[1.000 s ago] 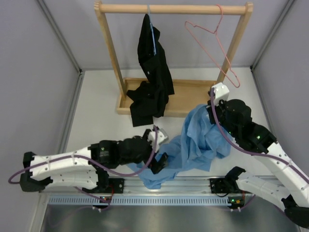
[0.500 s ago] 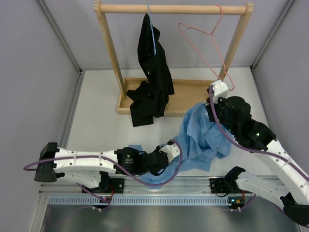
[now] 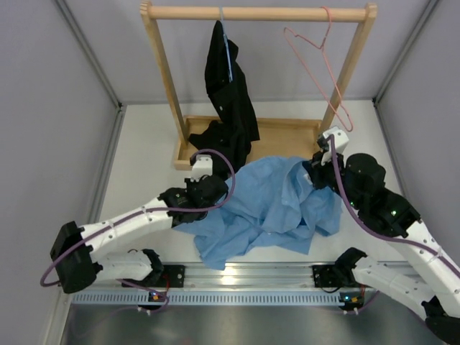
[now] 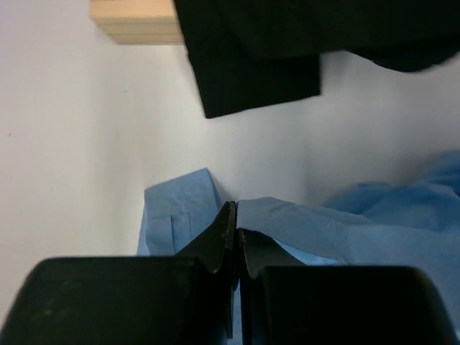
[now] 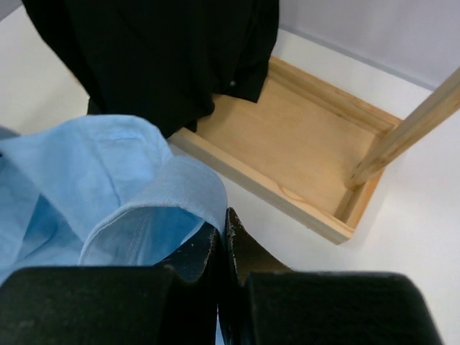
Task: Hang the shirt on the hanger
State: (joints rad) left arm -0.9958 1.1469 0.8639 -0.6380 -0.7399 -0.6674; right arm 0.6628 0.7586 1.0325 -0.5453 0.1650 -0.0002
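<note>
The light blue shirt [image 3: 267, 205] lies spread on the table between my two grippers. My left gripper [image 3: 215, 194] is shut on a folded edge of the shirt [image 4: 345, 223] at its left side, the fingertips [image 4: 228, 226] pressed together on the cloth. At the right side my right gripper [image 3: 311, 172] is shut on a curved, collar-like edge of the shirt [image 5: 154, 183], lifted well above the table. The pink wire hanger [image 3: 320, 50] hangs by its hook from the right end of the wooden rail, tilted, with nothing on it.
A black garment [image 3: 228, 100] hangs on a thin blue hanger [image 3: 227, 50] at the middle of the wooden rack [image 3: 259, 13] and drapes into its wooden base tray [image 3: 287, 147]. The rack's right post [image 5: 410, 129] stands close behind my right gripper. Grey walls enclose the table.
My left gripper swung from the front edge to the shirt's left side, closed on the cloth and drew the shirt out flatter leftward. The right gripper shifted slightly. The pink hanger swings.
</note>
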